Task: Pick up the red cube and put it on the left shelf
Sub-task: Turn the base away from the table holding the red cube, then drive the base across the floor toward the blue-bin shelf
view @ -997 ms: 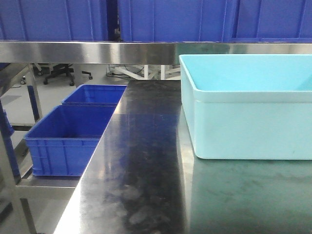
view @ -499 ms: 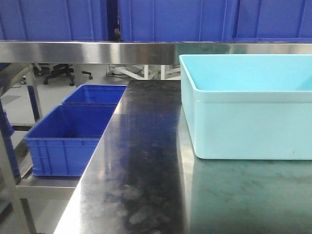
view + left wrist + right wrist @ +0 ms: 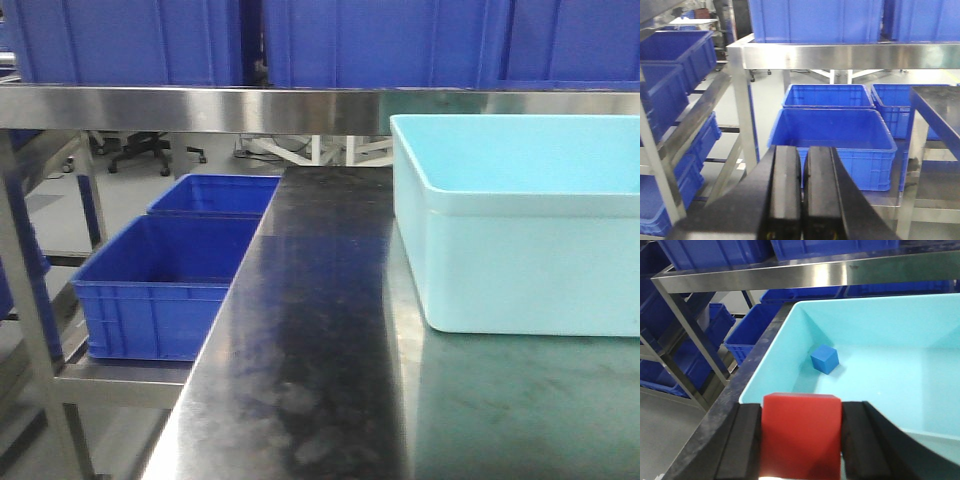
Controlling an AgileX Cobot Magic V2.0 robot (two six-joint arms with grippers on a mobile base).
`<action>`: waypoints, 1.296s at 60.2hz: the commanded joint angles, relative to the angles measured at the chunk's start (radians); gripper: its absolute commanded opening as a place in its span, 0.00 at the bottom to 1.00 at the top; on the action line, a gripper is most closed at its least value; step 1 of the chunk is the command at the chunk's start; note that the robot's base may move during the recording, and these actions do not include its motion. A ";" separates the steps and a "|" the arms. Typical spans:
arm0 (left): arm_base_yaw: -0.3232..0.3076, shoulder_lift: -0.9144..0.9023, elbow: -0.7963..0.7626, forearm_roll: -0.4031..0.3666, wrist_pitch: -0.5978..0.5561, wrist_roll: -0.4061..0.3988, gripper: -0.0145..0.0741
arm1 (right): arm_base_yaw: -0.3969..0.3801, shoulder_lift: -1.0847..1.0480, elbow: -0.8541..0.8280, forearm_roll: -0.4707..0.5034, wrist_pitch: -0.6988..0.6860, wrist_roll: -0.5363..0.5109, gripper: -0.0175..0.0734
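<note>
Grips the red cube in the right gripper, jaws clamped on its sides, above the near rim of the turquoise tub with a small blue cube inside. Holds the left gripper with jaws pressed together, empty, facing the left shelf and blue crates.

Warehouse or storeroom, steel racks, blue crates

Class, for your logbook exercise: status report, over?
Right gripper shut on red cube, at the tub. Left gripper shut, empty. Blue cube in tub; no blocker seen.
</note>
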 commanded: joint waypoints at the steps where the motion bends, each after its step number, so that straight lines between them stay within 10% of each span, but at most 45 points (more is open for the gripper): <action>1: -0.001 -0.014 0.023 -0.003 -0.087 -0.002 0.28 | 0.002 0.015 -0.028 0.011 -0.082 -0.009 0.25; 78: -0.001 -0.014 0.023 -0.003 -0.087 -0.002 0.28 | 0.002 0.015 -0.028 0.011 -0.082 -0.009 0.25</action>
